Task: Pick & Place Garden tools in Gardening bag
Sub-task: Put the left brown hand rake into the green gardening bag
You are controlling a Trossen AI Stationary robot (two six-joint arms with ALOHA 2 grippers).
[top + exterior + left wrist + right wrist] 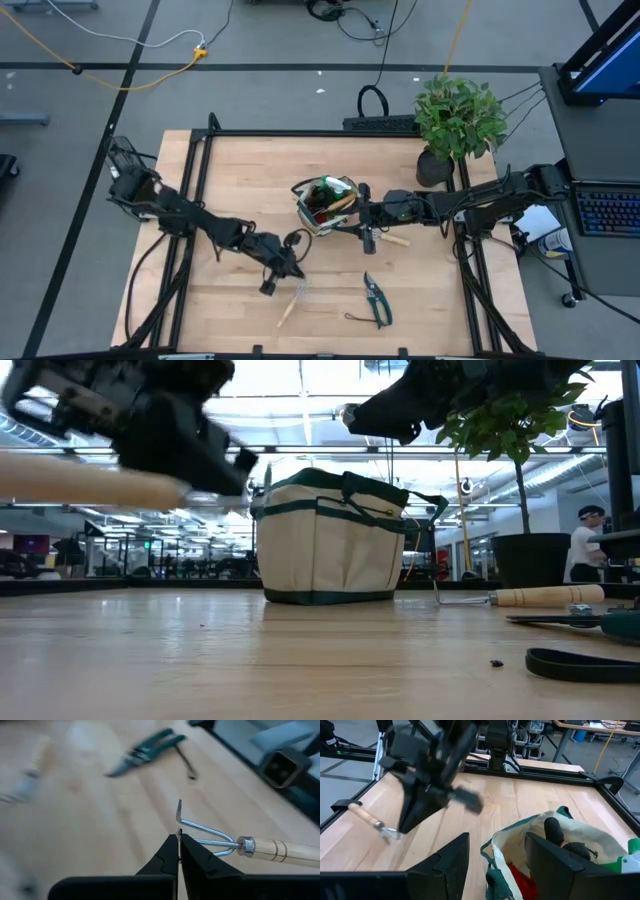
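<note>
From above, the left gripper (283,268) hung over the bench (230,180), a wooden-handled rake (292,303) in its fingers and the shears (376,300) further off. The right gripper (352,215) reached beside the bag (322,203).

At bench level the bag (330,540) stood upright, mouth up to take tools.

The left wrist showed closed fingers (170,855), pinching one of the rake's tines (200,832).

The right wrist showed its fingers (452,857) part open, holding nothing, just above the bag's open mouth (555,845).
</note>
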